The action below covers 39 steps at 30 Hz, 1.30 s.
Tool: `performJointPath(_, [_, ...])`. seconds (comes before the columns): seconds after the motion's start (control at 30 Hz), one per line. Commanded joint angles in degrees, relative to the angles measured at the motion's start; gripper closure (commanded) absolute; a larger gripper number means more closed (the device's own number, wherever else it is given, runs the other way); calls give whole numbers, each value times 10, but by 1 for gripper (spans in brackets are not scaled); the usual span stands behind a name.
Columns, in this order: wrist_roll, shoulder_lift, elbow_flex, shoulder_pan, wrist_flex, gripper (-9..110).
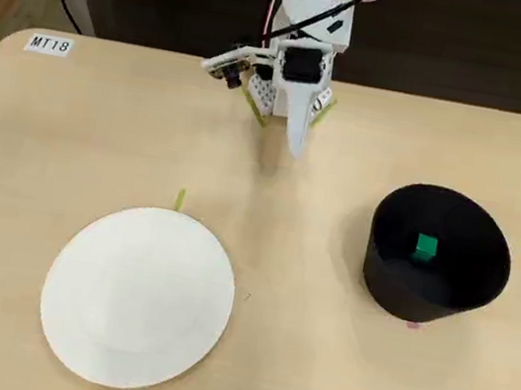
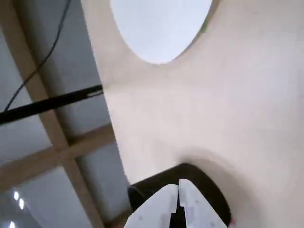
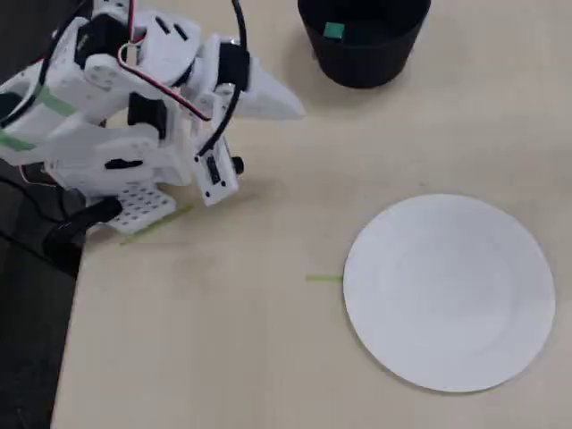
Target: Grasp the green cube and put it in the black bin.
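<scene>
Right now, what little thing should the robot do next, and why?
Probably nothing more than stay folded at rest. The green cube already lies inside the black bin, the gripper looks shut and empty near the arm's base, and the white plate is bare.

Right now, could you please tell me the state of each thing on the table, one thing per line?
green cube: lying inside the bin, not held.
black bin: upright, holding the cube.
white plate: flat on the table, nothing on it.
gripper: shut, holding nothing, folded back near the arm's base.
</scene>
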Motion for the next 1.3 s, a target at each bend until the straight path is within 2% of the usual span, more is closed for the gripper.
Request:
performJointPath(0.0, [-7,4,20,9,-2,102])
performJointPath(0.33, [-18,4,127,-2,-19,102])
performJointPath(1.27, [-11,4,127,-2,-25,102])
